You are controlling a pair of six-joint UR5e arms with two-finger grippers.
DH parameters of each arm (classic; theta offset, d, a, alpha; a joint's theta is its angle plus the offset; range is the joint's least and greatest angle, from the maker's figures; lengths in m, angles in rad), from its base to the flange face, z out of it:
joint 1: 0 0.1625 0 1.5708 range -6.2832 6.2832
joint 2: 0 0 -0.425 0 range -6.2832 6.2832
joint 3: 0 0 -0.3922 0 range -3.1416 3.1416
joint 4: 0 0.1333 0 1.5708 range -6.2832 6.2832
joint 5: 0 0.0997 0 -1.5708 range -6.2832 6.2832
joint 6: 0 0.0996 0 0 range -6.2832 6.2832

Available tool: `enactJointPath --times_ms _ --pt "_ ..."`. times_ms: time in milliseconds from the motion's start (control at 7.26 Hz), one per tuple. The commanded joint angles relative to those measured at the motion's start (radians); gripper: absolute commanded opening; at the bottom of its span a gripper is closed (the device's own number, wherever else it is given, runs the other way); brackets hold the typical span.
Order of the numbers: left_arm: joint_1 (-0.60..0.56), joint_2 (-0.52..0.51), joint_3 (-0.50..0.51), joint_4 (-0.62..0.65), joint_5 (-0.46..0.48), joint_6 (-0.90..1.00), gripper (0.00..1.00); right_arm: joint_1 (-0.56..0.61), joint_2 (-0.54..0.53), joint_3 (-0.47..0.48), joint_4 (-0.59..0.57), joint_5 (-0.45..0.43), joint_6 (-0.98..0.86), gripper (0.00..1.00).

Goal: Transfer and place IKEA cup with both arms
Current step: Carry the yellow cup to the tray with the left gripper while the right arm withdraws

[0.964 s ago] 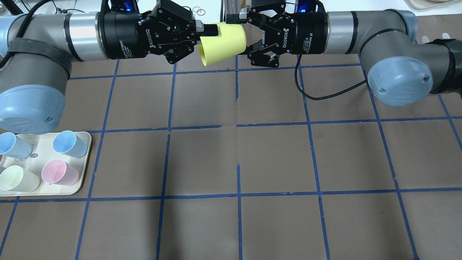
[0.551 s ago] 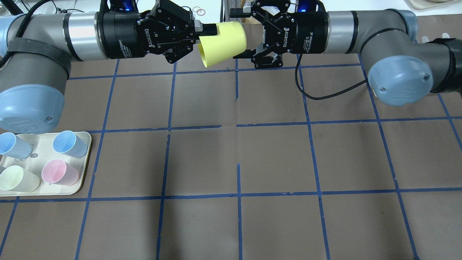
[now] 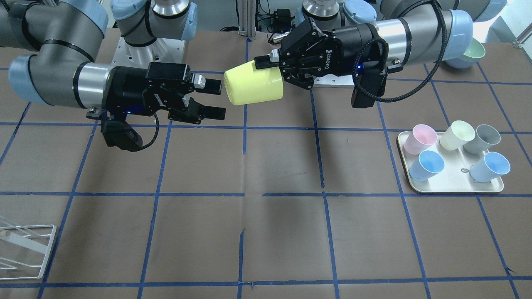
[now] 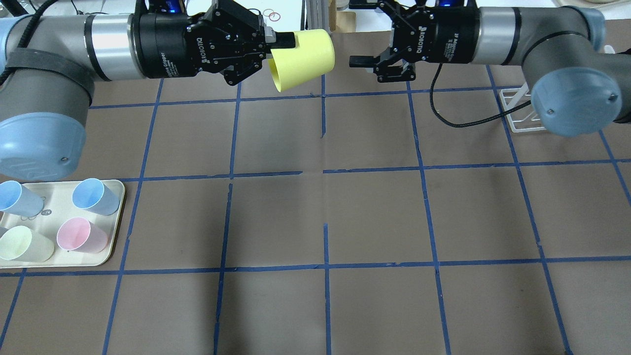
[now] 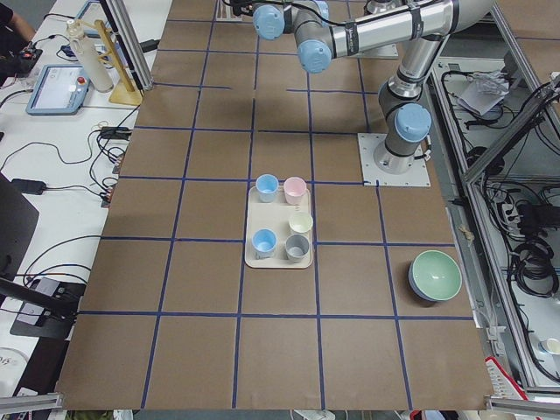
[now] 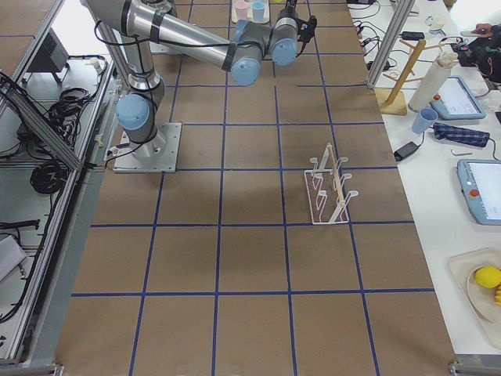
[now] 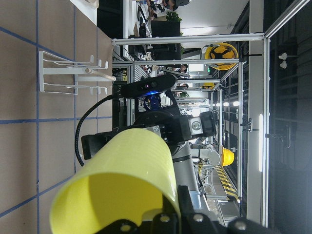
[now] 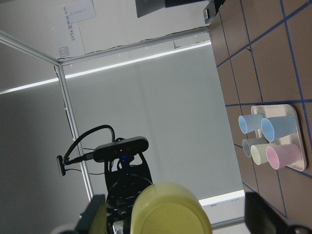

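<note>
My left gripper (image 4: pixel 281 45) is clamping the yellow IKEA cup (image 4: pixel 306 56) by its rim, sideways above the table (image 4: pixel 374 212). My right gripper (image 3: pixel 216 99) is gaping wide near its base, not touching.

Overhead view: the tray (image 4: pixel 116 222) runs off the left edge, and only one finger of the left gripper (image 4: pixel 282 47) shows, the other being hidden by the IKEA cup (image 4: pixel 303 59). Right wrist view: the cup is cut off by the bottom edge. Side views: the cup cannot be made out near the top edge.
</note>
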Motion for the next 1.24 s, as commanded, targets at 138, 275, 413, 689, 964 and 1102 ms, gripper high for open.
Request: enactJointPath --times_ms 138,275,413,689,964,1102 --pt "0.037 0.002 0.010 0.026 0.498 0.004 0.00 -0.078 -0.011 -0.008 -0.008 -0.277 0.025 1.00" --pt "0.062 0.003 0.024 0.070 0.727 0.011 0.00 -0.078 -0.025 -0.011 -0.011 -0.429 0.052 1.00" --pt "0.086 0.002 0.031 0.084 0.910 0.077 0.00 -0.075 -0.043 -0.034 -0.009 -0.558 0.074 1.00" --pt "0.231 -0.018 0.030 0.083 1.063 0.335 0.00 -0.049 -0.081 -0.082 0.001 -0.796 0.146 1.00" --pt "0.338 -0.069 0.024 0.086 1.243 0.546 0.00 0.027 -0.126 -0.085 0.001 -1.089 0.173 1.00" --pt "0.385 -0.105 0.022 0.116 1.307 0.591 0.00 0.081 -0.131 -0.105 0.007 -1.269 0.172 1.00"
